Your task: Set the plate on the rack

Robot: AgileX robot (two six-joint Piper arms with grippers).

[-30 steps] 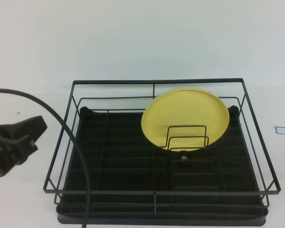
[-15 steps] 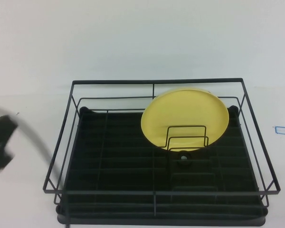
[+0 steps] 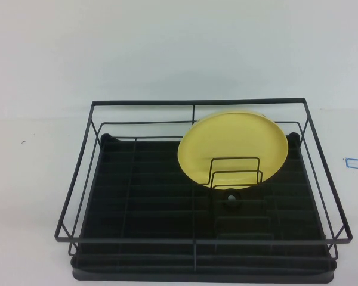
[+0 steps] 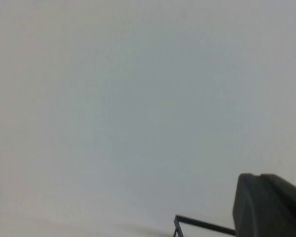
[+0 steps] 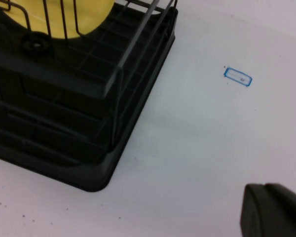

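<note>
The yellow plate [image 3: 232,143] stands on edge in the black wire rack [image 3: 197,102], toward its back right, leaning against upright wire dividers [image 3: 235,171]. No arm shows in the high view. My left gripper [image 4: 261,178] is shut and empty, off to the rack's left; a rack wire corner [image 4: 202,226] shows beside it. My right gripper [image 5: 264,188] is shut and empty over the white table, away from the rack's corner [image 5: 138,98]. Part of the plate shows in the right wrist view [image 5: 89,15].
A small blue-edged label [image 3: 355,162] lies on the white table right of the rack, also in the right wrist view [image 5: 237,76]. A black round knob [image 3: 231,199] sits on the rack's tray below the plate.
My left arm and its cable have pulled back leftward and gone out of the high view. The plate and rack have not moved.
</note>
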